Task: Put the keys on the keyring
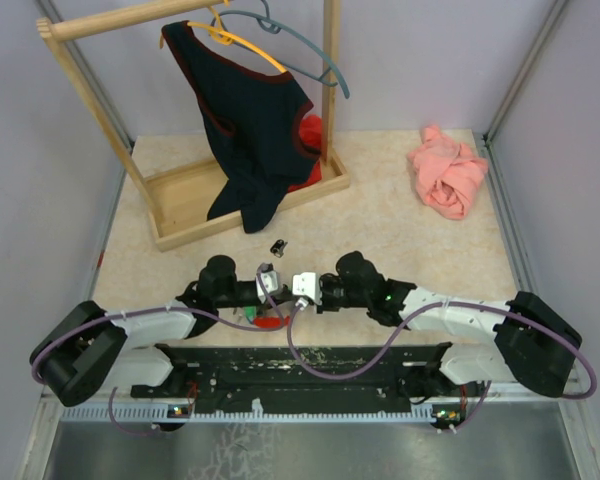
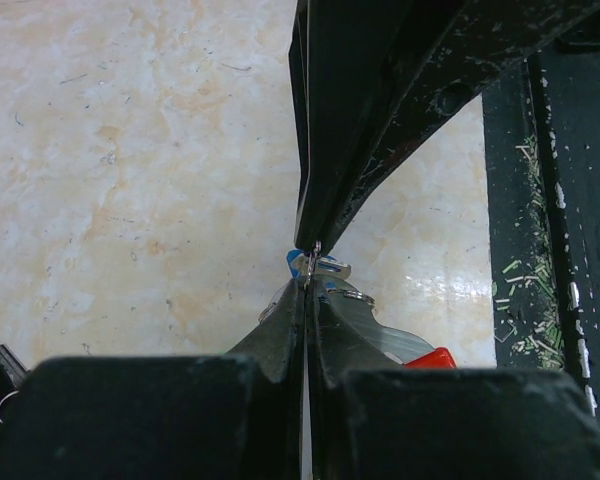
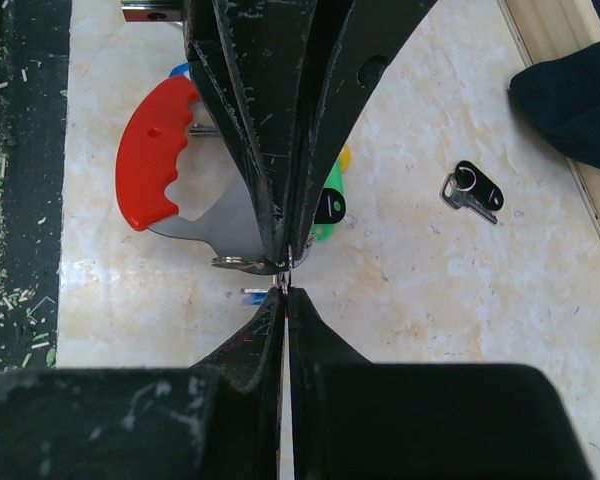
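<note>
Silvery bit of metal sits right where the 2 grippers meet tip to tip, low over the table [image 3: 430, 300]. Left gripper [image 2: 307, 285] clenched, right gripper [image 3: 285, 290] clenched too. Can't tell which one, if either, actually pinches that bit.

Keys [image 3: 327, 228] lie in a bunch directly under and behind the tips. Heads counted from right wrist cam: 1 green, 1 yellow, at least 1 blue, rest hidden by fingers. With them: 1 red-handled metal piece [image 3: 155, 150] and 1 silvery ring [image 3: 242, 264] just beside the tips. 1 more key, the black-headed key [image 3: 472, 190], lies alone, well apart from the bunch, towards the rack.

Far end of table: 1 wooden rack [image 1: 180, 215], 2 hangers (orange hanger [image 1: 242, 42], teal hanger [image 1: 310, 50]), 1 dark top [image 1: 255, 120] on the orange one, 1 red cloth [image 1: 310, 135] behind it. 1 pink cloth [image 1: 447, 170] crumpled at far right.
</note>
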